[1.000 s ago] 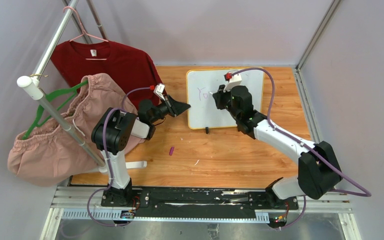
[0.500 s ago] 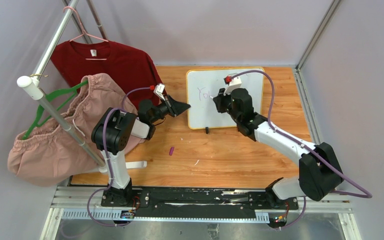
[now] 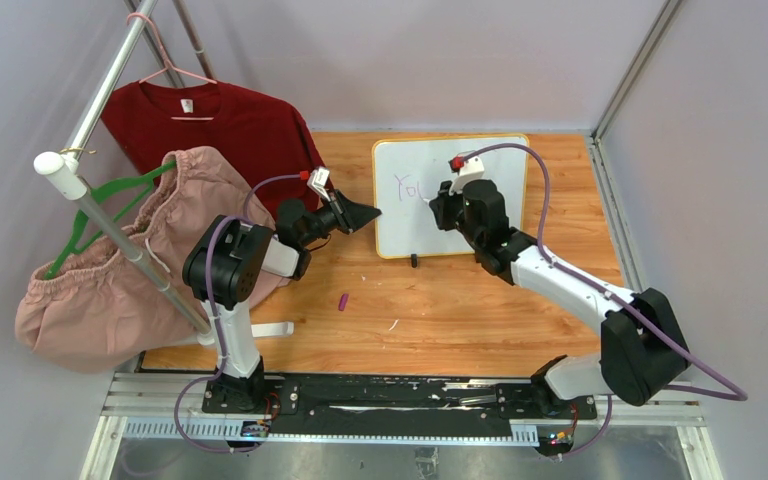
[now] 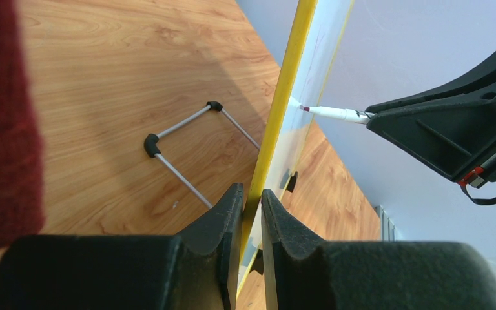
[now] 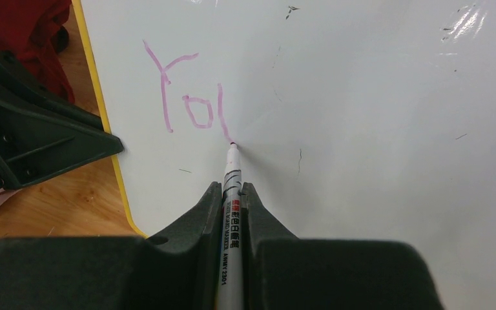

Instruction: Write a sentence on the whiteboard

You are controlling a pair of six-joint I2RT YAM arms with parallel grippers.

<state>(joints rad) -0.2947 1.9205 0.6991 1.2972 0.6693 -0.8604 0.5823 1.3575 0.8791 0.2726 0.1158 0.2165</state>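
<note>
Whiteboard (image 3: pixel 405 228) sits at 12 o'clock on table (image 3: pixel 440 300), a shade toward 1. Left claw (image 4: pixel 252 194) pinches its yellow frame (image 4: pixel 284 103) at the 9 o'clock edge, jaws narrow, one finger on each face. It is there to steady the board, by my reading.

Right claw (image 5: pixel 232 188) is clamped on marker (image 5: pixel 232 161), jaws tight on either side of the barrel. In the wrist view the marker's long axis runs 6 to 12, tip touching the board.

Sentence (image 5: pixel 187 106): purple "Yo" is done, plus one down-stroke ending at the tip. I judge that stroke the first leg of a "u". Early in the task, with most words unwritten.

Key relation: the written letters lie at 10 to 11 o'clock from the tip, and blank board opens toward 3. The next stroke should curve toward 3, then climb toward 12. Travel is rightward, away from the left claw. Only the right arm has the pen; the left is nearer the frame.

Risk: pen pressure could shove the board if the frame pinch slips.

Small purple bit (image 3: pixel 343 300), maybe a cap, lies on the table at 7 o'clock from the board, well apart.
</note>
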